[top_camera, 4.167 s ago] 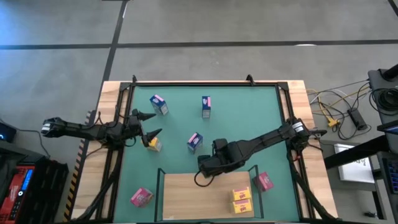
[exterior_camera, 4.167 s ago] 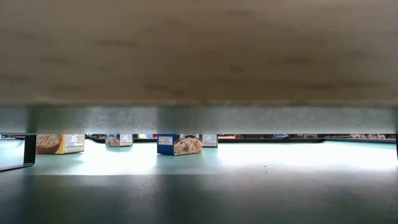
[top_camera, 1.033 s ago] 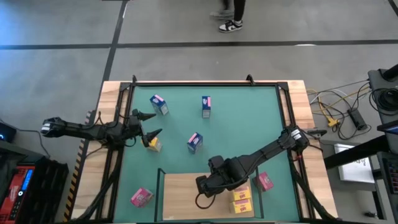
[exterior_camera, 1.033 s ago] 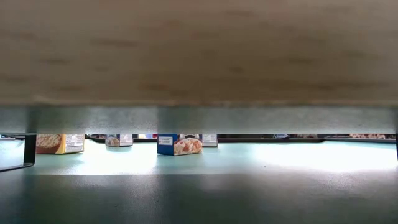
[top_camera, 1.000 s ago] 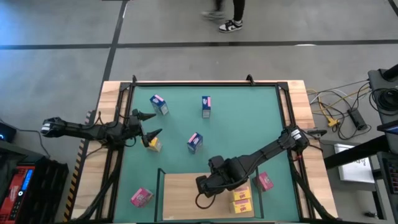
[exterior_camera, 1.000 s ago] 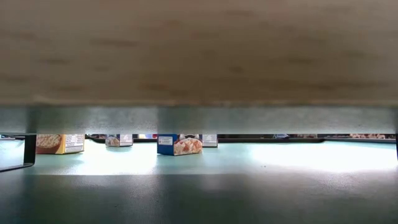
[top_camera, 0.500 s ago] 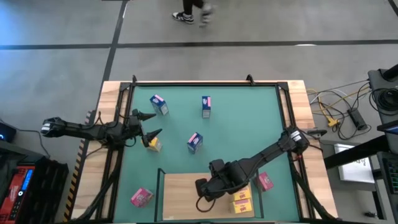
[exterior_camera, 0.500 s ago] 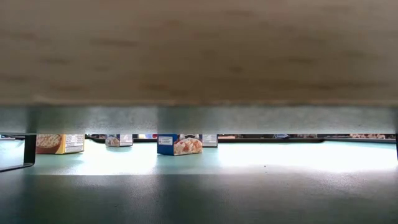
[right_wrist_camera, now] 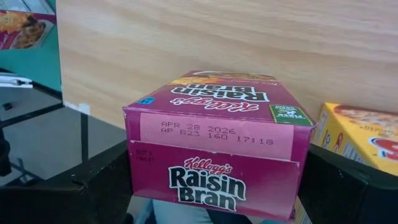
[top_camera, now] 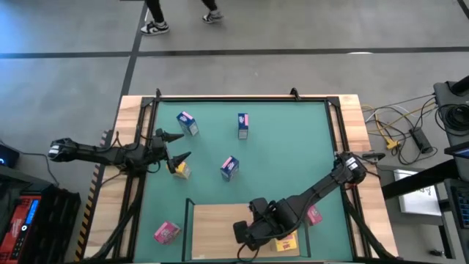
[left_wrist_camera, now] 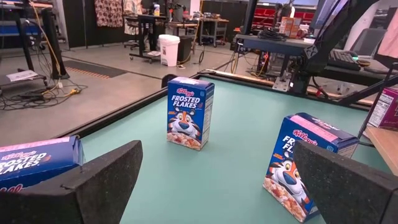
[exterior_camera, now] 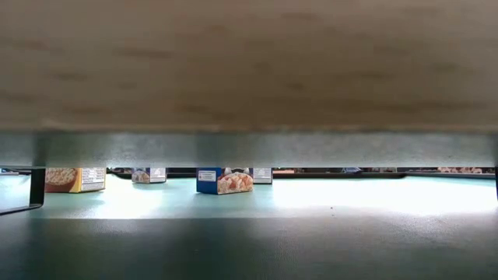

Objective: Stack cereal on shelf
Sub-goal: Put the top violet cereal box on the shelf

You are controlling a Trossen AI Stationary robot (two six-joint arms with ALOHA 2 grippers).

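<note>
Pink cardboard fills the right wrist view: a Raisin Bran box (right_wrist_camera: 214, 140) sits between the right gripper's (top_camera: 247, 236) two dark fingers (right_wrist_camera: 102, 186), which press its sides and hold it above the light-wood shelf (top_camera: 212, 224); a yellow box (right_wrist_camera: 357, 134) stands just beside it. From above, that gripper is over the shelf at about 6 o'clock on the green mat (top_camera: 286, 154), with yellow boxes (top_camera: 286, 242) on the board at its 3 o'clock side and another pink box (top_camera: 314, 215) just off the shelf's edge on the mat. The left gripper (top_camera: 173, 145) waits at 9 o'clock on the mat, its fingers spread wide and holding nothing; a yellow box (top_camera: 181, 169) lies just beside it. Loose on the mat: a blue box (top_camera: 187, 122) at about 10 o'clock, another blue box (top_camera: 242, 125) near 12 o'clock, a third blue box (top_camera: 229, 167) around the centre, and a pink box (top_camera: 166, 232) at 7 o'clock. The low view shows the shelf's underside and small boxes far off.
</note>
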